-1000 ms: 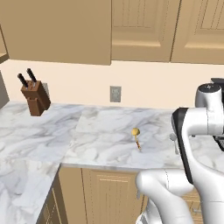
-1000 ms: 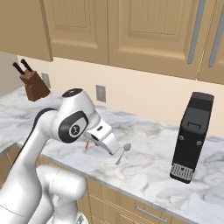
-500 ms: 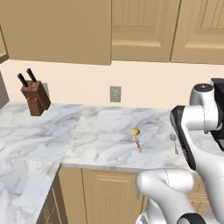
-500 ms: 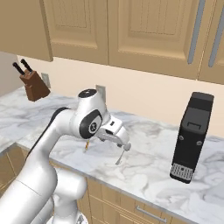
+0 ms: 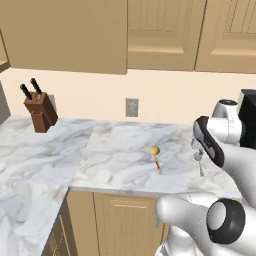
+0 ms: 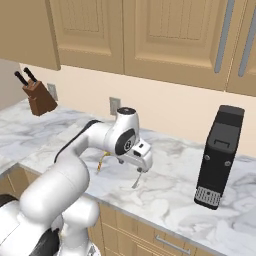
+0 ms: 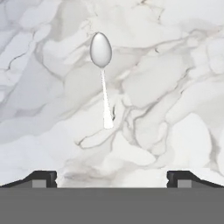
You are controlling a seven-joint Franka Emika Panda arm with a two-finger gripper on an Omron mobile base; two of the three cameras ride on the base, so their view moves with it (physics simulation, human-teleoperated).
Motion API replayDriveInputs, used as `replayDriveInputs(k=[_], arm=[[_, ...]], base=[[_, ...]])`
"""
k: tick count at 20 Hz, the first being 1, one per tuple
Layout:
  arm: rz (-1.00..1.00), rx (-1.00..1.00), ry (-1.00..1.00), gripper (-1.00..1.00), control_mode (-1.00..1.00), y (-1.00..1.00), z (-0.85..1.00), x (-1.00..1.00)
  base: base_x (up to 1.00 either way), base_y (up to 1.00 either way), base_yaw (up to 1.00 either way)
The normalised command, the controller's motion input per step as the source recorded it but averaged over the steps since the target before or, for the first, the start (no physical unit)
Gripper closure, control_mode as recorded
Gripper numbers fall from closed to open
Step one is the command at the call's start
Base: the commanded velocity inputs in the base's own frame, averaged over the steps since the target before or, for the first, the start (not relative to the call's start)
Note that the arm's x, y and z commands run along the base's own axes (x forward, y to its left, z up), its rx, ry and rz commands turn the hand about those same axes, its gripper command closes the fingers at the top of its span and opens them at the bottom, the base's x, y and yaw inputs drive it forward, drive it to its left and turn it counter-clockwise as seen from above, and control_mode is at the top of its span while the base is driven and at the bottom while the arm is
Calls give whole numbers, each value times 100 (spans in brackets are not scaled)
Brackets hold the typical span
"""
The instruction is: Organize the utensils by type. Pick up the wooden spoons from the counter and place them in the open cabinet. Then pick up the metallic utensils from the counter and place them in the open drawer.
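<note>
A small silver spoon (image 7: 103, 74) lies flat on the white marble counter (image 7: 175, 87), its bowl pointing away from the hand. My gripper (image 7: 111, 178) hovers just above it, open and empty, with the spoon's handle ending short of the fingertips (image 7: 42, 177). From the right base view, the gripper (image 6: 143, 165) hangs over the silver spoon (image 6: 137, 179). The wooden spoon (image 6: 102, 161) lies to its left. In the left base view the wooden spoon (image 5: 156, 157) is mid-counter, and the silver spoon (image 5: 200, 167) peeks out beside my arm. The open cabinet and open drawer are out of view.
A knife block (image 5: 39, 111) stands at the far left of the counter (image 5: 75, 155) against the wall. A tall black appliance (image 6: 220, 155) stands to the right of the spoon. A wall outlet (image 5: 131, 107) is behind. Closed upper cabinets (image 6: 165, 35) hang overhead.
The arm has shifted slightly, keeping the hand over the silver spoon. The jaws stayed open and both utensils lie where they were.
</note>
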Motion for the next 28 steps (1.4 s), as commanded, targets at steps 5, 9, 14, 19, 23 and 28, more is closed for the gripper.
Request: replayDriveInputs(k=[5,9,14,19,23,28], arm=[[0,0,0,-100,-100,-1,-46,44],[0,0,0,-100,-100,-1,-52,39],[0,0,0,-100,-100,-11,-52,33],[1,0,0,-100,-100,-21,-44,20],[1,0,0,-100,-100,-12,-35,7],[1,0,0,-100,-100,0,-26,6]], base=[[0,0,0],[0,0,0],[0,0,0],[0,0,0],[0,0,0],[0,0,0]])
